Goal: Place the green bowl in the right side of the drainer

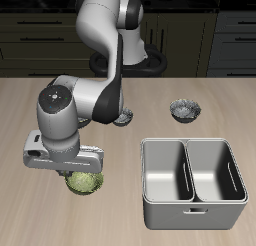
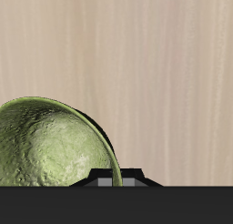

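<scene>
Grasp step: gripper [image 1: 84,170] low over green bowl [image 1: 85,181]; closure indeterminate. Next, needs lift and carry to drainer [image 1: 193,205].

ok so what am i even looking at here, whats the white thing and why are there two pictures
The white thing is a simulated robot arm with a two-finger gripper at its end. One picture looks at the table from outside; the other comes from a camera on the gripper itself. On the table stand a green bowl, right beneath the gripper and seen close up from the wrist, a two-compartment metal drainer, and a small grey bowl; another one peeks out behind the arm. Whether the gripper is holding the green bowl cannot be told.
</scene>
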### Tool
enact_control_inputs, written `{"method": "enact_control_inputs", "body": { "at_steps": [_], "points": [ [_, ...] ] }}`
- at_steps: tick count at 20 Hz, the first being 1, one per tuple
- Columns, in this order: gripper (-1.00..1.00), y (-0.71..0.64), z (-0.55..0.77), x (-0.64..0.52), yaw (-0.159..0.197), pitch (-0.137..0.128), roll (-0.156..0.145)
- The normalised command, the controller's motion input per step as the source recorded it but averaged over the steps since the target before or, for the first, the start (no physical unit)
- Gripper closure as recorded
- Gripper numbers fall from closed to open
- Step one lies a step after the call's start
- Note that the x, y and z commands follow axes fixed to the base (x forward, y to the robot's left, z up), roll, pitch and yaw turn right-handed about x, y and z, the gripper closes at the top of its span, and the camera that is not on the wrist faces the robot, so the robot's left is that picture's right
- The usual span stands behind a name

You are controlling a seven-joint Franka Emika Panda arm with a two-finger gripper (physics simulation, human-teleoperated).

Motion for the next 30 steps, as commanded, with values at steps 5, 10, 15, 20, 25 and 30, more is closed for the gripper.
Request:
{"method": "enact_control_inputs", "body": {
  "at_steps": [5,10,15,20,25,30],
  "points": [
    [1.0,0.03,0.36,-0.14,0.003,-0.035,-0.011],
    [1.0,0.02,0.61,-0.17,0.004,-0.073,-0.003],
    [1.0,0.04,0.64,-0.23,0.0,-0.071,-0.012],
    [1.0,-0.02,0.62,-0.17,0.0,-0.085,-0.01],
    [1.0,0.06,0.63,-0.25,0.0,-0.087,-0.001],
    [1.0,0.05,0.44,-0.15,-0.006,-0.074,0.002]
  ]
}}
